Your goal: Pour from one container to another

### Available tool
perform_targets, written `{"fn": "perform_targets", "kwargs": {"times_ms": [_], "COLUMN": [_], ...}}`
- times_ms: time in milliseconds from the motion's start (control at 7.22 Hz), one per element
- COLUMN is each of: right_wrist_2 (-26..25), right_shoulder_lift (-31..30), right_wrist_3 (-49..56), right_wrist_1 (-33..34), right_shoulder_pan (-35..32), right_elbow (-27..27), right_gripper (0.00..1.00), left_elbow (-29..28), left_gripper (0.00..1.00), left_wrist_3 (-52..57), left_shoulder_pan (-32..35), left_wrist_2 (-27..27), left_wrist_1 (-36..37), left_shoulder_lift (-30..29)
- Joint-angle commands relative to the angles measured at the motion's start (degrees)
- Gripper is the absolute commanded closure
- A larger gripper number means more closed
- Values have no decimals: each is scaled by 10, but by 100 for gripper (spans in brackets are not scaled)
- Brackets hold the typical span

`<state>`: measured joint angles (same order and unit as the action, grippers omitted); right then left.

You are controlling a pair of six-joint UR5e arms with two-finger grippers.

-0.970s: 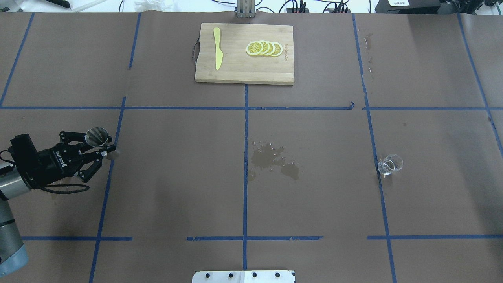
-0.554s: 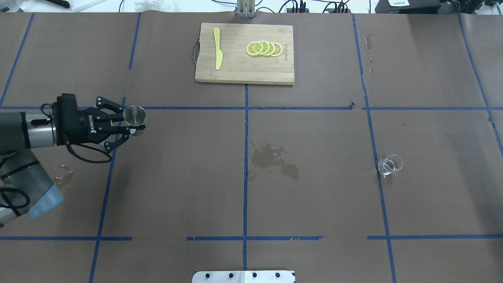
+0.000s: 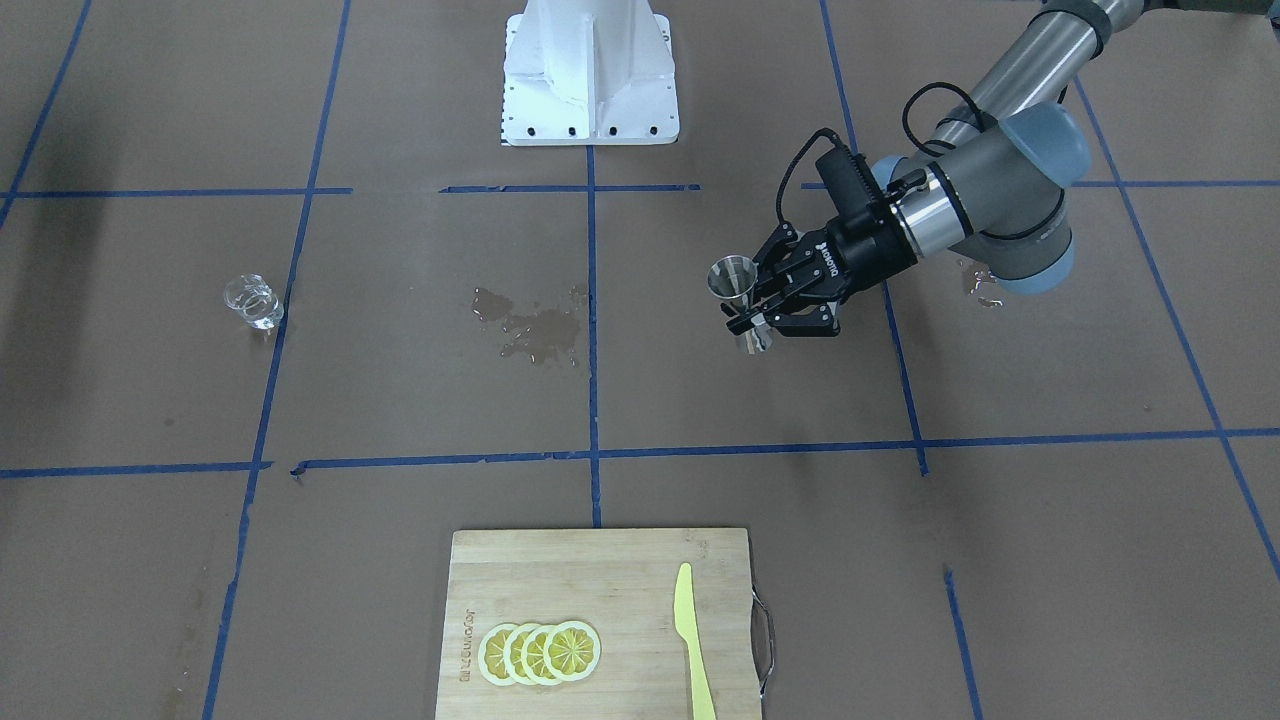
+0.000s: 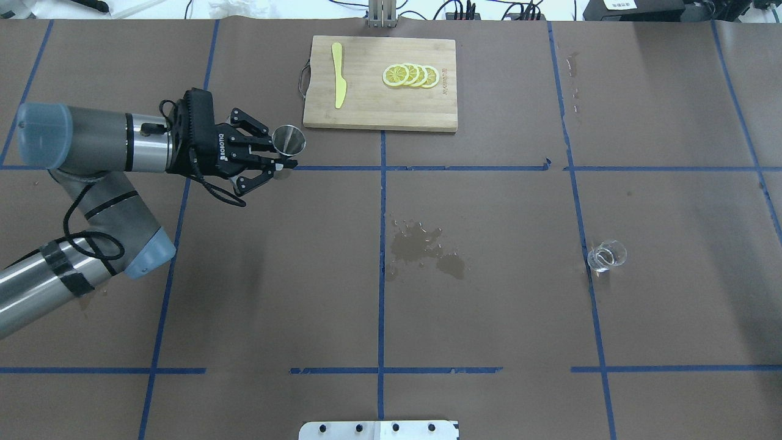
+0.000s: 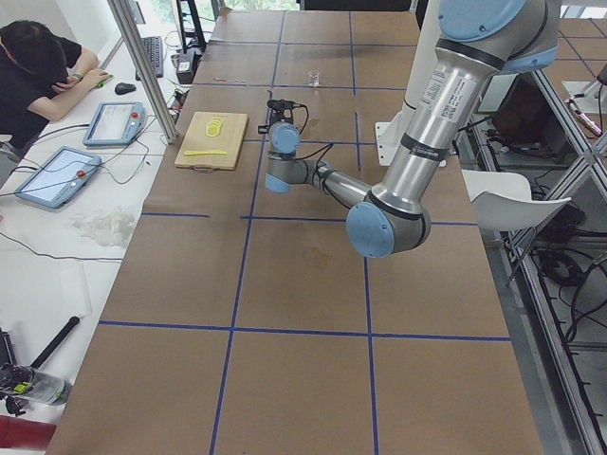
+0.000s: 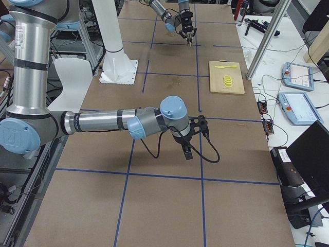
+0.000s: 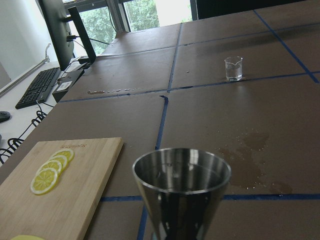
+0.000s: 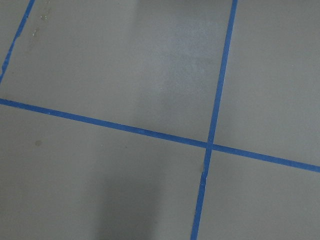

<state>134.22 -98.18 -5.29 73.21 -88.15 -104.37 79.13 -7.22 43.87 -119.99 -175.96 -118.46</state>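
Currently left gripper (image 4: 282, 160) is clamping steel jigger (image 4: 288, 140) at its waist, long axis vertical, mouth pointing up, over far-left part of table (image 4: 489, 318); glass beaker (image 4: 606, 255) is standing toward right edge. Right gripper (image 6: 186, 149): open, empty.

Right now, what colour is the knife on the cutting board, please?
The knife is yellow; clearest overhead.

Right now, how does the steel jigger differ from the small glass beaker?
The steel jigger is opaque, shiny metal; the glass beaker is clear. The jigger is gripped in the left claw above the table, near the cutting board; the beaker stands free on the table, far to the robot's right. The jigger flares from a narrow waist; the beaker looks straight-sided. Both are upright with open mouths.
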Motion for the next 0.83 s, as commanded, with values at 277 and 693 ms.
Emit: {"fn": "perform_targets", "kwargs": {"times_ms": [277, 693], "right_wrist_2": [2, -1], "right_shoulder_lift": [0, -1], "right_wrist_3": [-25, -222], "right_wrist_1": [-1, 1], "right_shoulder_pan": [0, 41], "right_elbow": [-4, -92], "right_gripper": [0, 0], "left_elbow": [-34, -36], "left_gripper": [100, 100], "left_wrist_3": [-34, -34], "left_shoulder_pan": [-83, -88], "left_wrist_2": [87, 87], "left_wrist_1": [12, 14], "left_shoulder_lift": [-91, -92]}}
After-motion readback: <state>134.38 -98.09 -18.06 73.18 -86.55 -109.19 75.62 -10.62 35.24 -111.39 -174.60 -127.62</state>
